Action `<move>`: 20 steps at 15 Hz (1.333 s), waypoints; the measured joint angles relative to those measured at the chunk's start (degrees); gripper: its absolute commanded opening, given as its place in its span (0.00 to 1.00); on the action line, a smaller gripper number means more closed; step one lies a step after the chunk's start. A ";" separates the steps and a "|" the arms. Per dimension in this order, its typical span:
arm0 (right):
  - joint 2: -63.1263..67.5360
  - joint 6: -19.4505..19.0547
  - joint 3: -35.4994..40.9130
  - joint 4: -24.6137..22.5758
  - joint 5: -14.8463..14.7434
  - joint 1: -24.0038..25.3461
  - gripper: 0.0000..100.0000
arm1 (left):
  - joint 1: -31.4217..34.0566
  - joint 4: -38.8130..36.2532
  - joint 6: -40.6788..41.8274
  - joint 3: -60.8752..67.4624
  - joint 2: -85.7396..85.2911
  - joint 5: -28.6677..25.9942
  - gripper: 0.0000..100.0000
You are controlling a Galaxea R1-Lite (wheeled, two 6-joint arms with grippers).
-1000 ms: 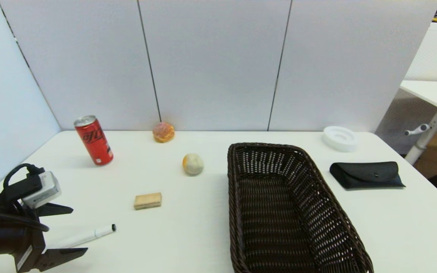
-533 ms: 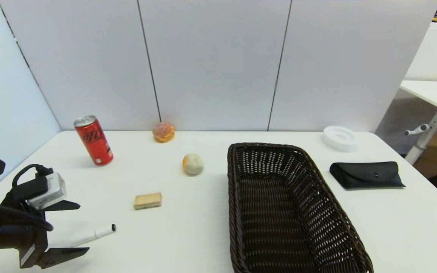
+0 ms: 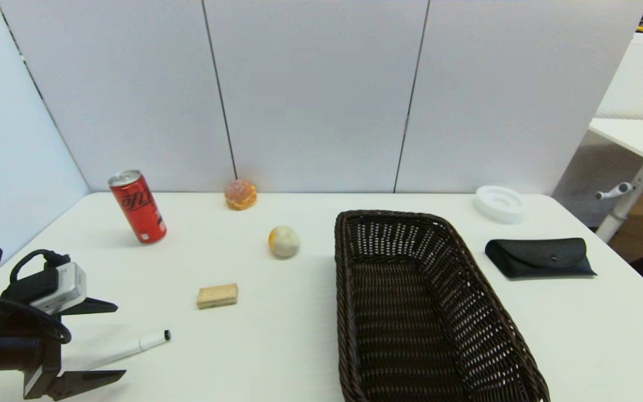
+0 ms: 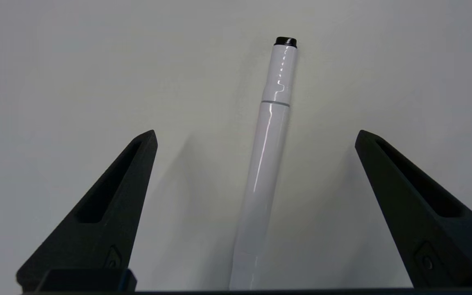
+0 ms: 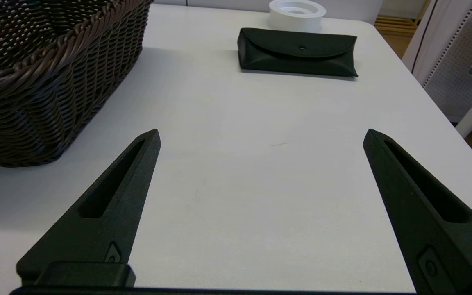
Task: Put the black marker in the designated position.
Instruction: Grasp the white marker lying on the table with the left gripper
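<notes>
The left end effector [image 3: 101, 340] has come lower in the last second, its fingers wide apart around the slim white black-tipped marker [image 3: 126, 349], which lies untouched on the white tabletop [image 3: 277, 335]; closing seems next.

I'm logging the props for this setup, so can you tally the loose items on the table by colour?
White: 2, the black marker (white body) and a round ring-shaped holder
Black or dark: 2, the wicker basket and a soft case
Red: 1, a can
Tan or orange: 3, a bun, a ball, a small block
Total: 8
</notes>
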 measured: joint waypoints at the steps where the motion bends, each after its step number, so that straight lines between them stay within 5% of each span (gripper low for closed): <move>1: 0.00 0.00 0.00 -0.02 0.00 0.00 1.00 | 0.04 1.24 -0.06 0.00 0.11 -0.39 1.00; 5: 0.00 0.02 0.00 0.00 0.02 0.00 1.00 | 0.15 6.90 0.11 -0.11 1.30 -0.11 1.00; 18: 0.00 0.00 0.00 -0.02 0.02 0.00 1.00 | 0.78 6.67 1.76 -1.12 4.85 0.77 1.00; 19: 0.00 0.00 0.00 0.00 0.02 0.00 1.00 | 0.80 6.57 1.77 -1.12 4.94 0.78 0.00; 20: 0.00 0.00 0.00 -0.02 0.00 0.00 1.00 | 0.80 6.23 1.77 -1.16 5.00 0.78 0.00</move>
